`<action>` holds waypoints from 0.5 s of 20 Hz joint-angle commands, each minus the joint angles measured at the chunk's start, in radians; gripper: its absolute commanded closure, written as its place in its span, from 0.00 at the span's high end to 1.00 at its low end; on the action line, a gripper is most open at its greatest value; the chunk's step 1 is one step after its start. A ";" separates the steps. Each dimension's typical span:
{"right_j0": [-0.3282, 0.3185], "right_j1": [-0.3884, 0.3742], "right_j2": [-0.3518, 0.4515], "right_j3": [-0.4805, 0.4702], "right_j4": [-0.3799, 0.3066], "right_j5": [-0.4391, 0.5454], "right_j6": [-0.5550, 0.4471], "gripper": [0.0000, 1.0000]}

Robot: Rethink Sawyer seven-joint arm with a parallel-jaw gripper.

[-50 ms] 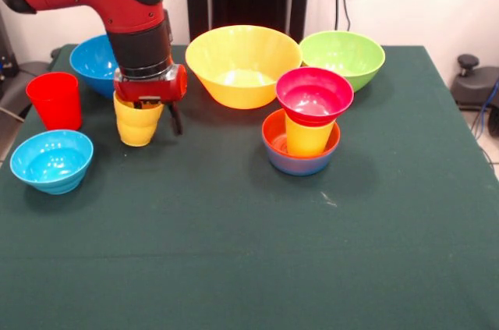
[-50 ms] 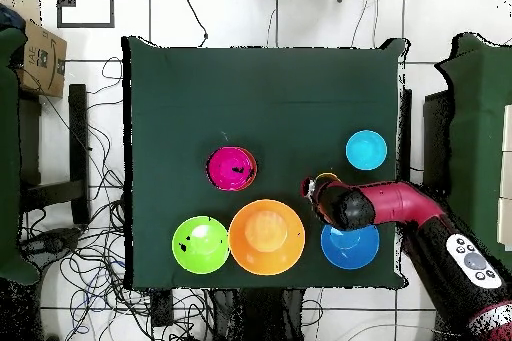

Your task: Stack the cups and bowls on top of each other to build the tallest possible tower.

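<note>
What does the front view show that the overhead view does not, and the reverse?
Only the front view shows the red cup, most of the yellow cup under the tool, and the tower's layers: a crimson bowl on a yellow cup inside nested orange-red and blue bowls. Only the overhead view shows a cardboard box. Both show the large yellow-orange bowl, the lime green bowl, the blue bowl and the light-blue bowl.

Crimson bowl [image 1: 314,94], yellow cup [image 1: 137,122], green tablecloth [image 1: 249,252]
</note>
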 commanded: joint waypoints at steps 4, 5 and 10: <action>0.033 0.077 0.011 -0.171 -0.071 0.031 -0.279 0.00; 0.036 0.076 0.010 -0.170 -0.069 0.035 -0.278 0.00; 0.045 0.075 0.005 -0.173 -0.076 0.034 -0.270 0.00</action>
